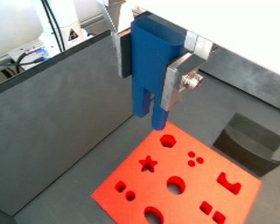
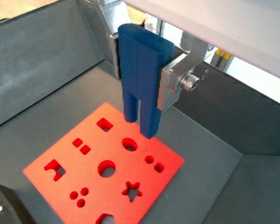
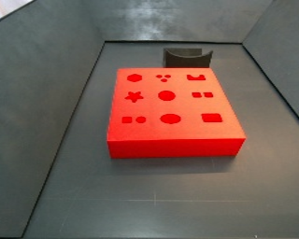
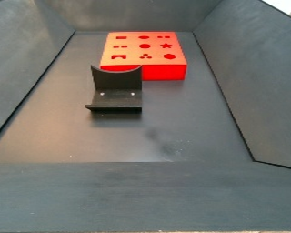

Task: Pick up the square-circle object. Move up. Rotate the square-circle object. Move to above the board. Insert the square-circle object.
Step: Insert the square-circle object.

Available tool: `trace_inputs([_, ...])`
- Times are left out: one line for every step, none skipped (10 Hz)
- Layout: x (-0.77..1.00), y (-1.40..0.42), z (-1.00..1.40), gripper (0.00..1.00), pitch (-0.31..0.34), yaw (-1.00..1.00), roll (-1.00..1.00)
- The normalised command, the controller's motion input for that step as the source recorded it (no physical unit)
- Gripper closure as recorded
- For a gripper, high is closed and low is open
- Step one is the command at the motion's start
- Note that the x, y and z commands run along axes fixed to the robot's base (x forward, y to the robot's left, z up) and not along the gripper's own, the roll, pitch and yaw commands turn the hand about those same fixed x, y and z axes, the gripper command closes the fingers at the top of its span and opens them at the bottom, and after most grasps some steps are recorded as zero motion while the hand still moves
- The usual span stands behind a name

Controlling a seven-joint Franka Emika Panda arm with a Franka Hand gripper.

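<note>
In both wrist views my gripper [image 1: 150, 87] [image 2: 146, 92] is shut on the square-circle object [image 1: 152, 61] [image 2: 140, 70], a tall blue block. It is held upright with its two prongs pointing down. One silver finger [image 1: 178, 83] presses its side; the other finger shows on the block's opposite side. Well below lies the board [image 1: 166, 171] [image 2: 166, 166], red-orange with shape cutouts, and the prongs hang high over the area near its edge. Both side views show the board [image 3: 177, 147] [image 4: 145, 68] flat on the floor. Neither side view shows the gripper or the blue block.
The dark fixture [image 3: 183, 56] [image 4: 114, 91] [image 1: 254, 142] stands on the floor just beside one short end of the board. Sloping grey walls [image 3: 52, 103] enclose the floor on all sides.
</note>
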Motion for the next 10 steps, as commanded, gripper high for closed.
trace_inputs([0.23,-0.21,-0.91,1.0,-0.06,0.55,0.03])
trace_inputs([0.25,-0.24,-0.99,1.0,-0.05,0.56,0.0])
trace_inputs([0.2,-0.21,-1.0,1.0,-0.036,0.48,0.0])
trace_inputs([0.0,-0.05,-0.87,1.0,-0.087,0.12,0.01])
trace_inputs([-0.07,-0.02,-0.85,1.0,-0.13,0.0,0.07])
trace_inputs([-0.24,-0.08,-0.74,1.0,-0.187,0.0,0.13])
trace_inputs([-0.17,-0.14,-0.75,1.0,-0.216,0.0,0.16])
trace_inputs([-0.06,-0.19,-0.73,1.0,-0.233,0.0,0.16])
trace_inputs([0.0,-0.2,-0.72,1.0,-0.206,0.0,0.19])
trace_inputs([0.0,-0.18,-0.68,1.0,-0.136,0.0,0.24])
